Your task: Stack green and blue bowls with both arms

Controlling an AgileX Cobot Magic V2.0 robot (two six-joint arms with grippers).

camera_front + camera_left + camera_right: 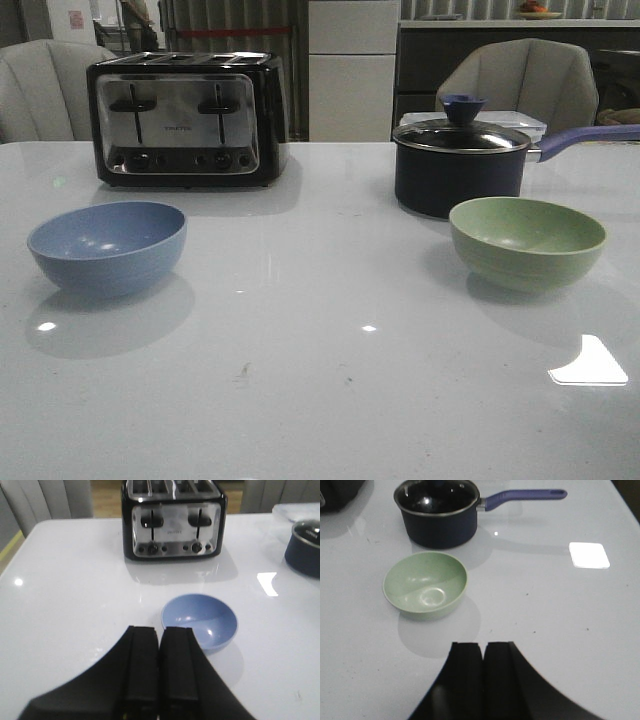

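The dusty blue bowl stands upright on the white table at the left; it also shows in the left wrist view. The sage green bowl stands upright at the right, in front of the saucepan; it also shows in the right wrist view. Both bowls are empty and far apart. My left gripper is shut and empty, above the table short of the blue bowl. My right gripper is shut and empty, short of the green bowl. Neither arm shows in the front view.
A black and chrome toaster stands at the back left. A dark navy saucepan with a glass lid and a blue handle pointing right stands just behind the green bowl. Chairs stand beyond the table's far edge.
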